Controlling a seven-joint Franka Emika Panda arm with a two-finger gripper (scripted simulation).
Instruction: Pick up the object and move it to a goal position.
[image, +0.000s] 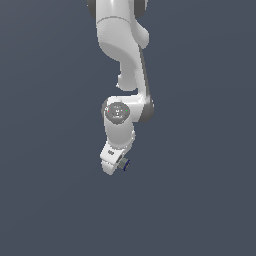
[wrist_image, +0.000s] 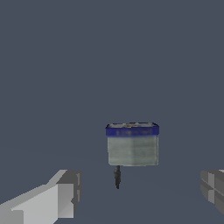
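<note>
The object (wrist_image: 132, 144) is a small grey-green block with a dark blue edge. In the wrist view it lies ahead of my gripper (wrist_image: 139, 189), between the lines of the two fingers and not touched by either. The fingers (wrist_image: 65, 194) stand wide apart, so the gripper is open and empty. A thin dark stub (wrist_image: 117, 177) shows under the block. In the exterior view the object (image: 123, 164) sits just at the exterior view's right of the white gripper (image: 115, 164), which points down and hides its own fingertips.
The white arm (image: 122, 55) hangs down from the top of the exterior view. A plain dark grey-blue surface (image: 200, 200) fills both views. No goal mark shows.
</note>
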